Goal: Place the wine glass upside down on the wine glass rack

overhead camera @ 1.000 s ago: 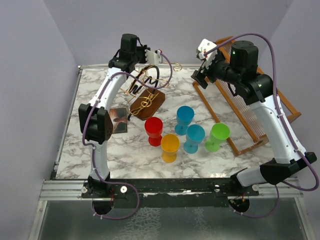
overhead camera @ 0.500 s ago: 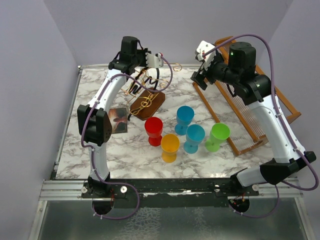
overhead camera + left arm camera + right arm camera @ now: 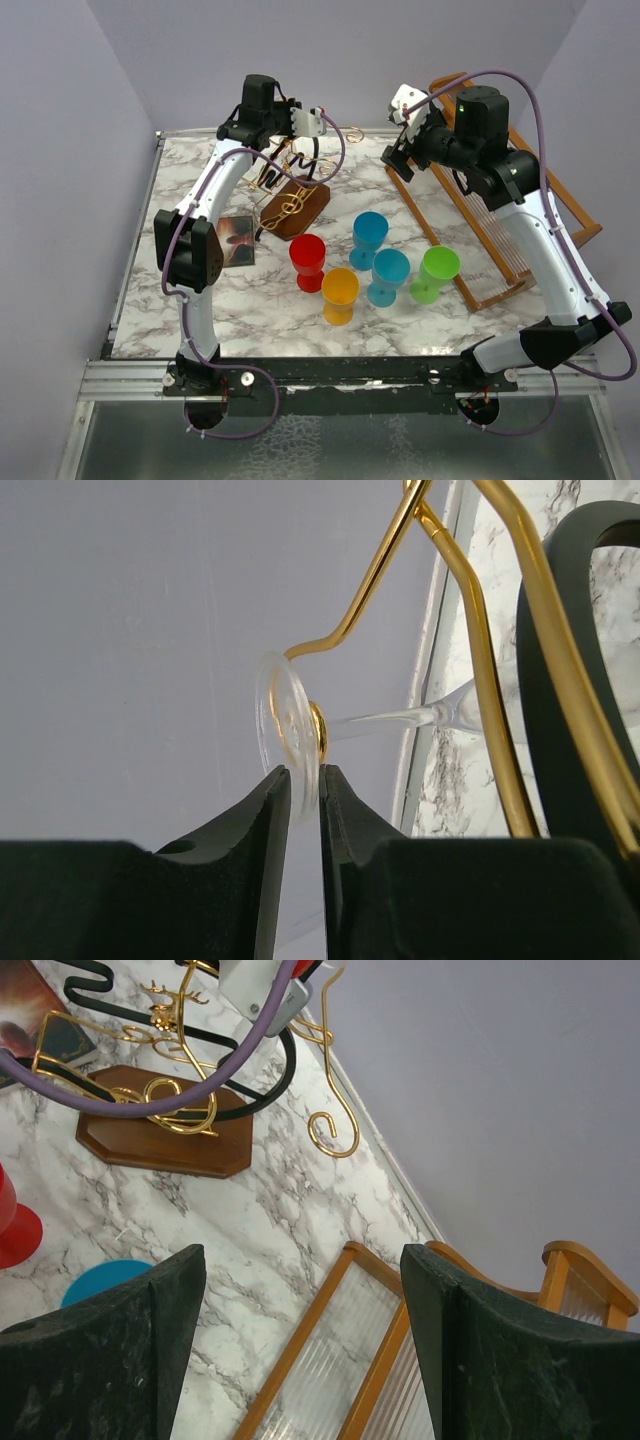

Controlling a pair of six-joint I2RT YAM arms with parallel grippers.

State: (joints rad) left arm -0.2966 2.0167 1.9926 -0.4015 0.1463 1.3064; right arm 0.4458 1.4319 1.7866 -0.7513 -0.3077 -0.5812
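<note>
The wine glass (image 3: 285, 720) is clear and hangs upside down on the wine glass rack (image 3: 290, 190). Its round foot sits in front of a gold wire hook (image 3: 480, 660), beside the black bar (image 3: 560, 680), and its stem (image 3: 400, 718) runs off to the right. My left gripper (image 3: 305, 772) is high at the rack's back (image 3: 312, 122). Its jaws stand a narrow slit apart, and the tilted foot's lower edge lies loosely between them. My right gripper (image 3: 300, 1255) hovers open and empty above the table's back right (image 3: 396, 152), with the rack's brown base (image 3: 165, 1135) to its left.
Several coloured plastic goblets stand mid-table: red (image 3: 307, 255), orange (image 3: 340, 290), blue (image 3: 370, 232) and green (image 3: 438, 268). A large slatted wooden rack (image 3: 500, 230) lies along the right side. A small picture card (image 3: 238, 240) lies left of the rack's base.
My left gripper's jaws have parted slightly around the glass foot, after a small shift at the rack's top. The right arm has barely moved.
</note>
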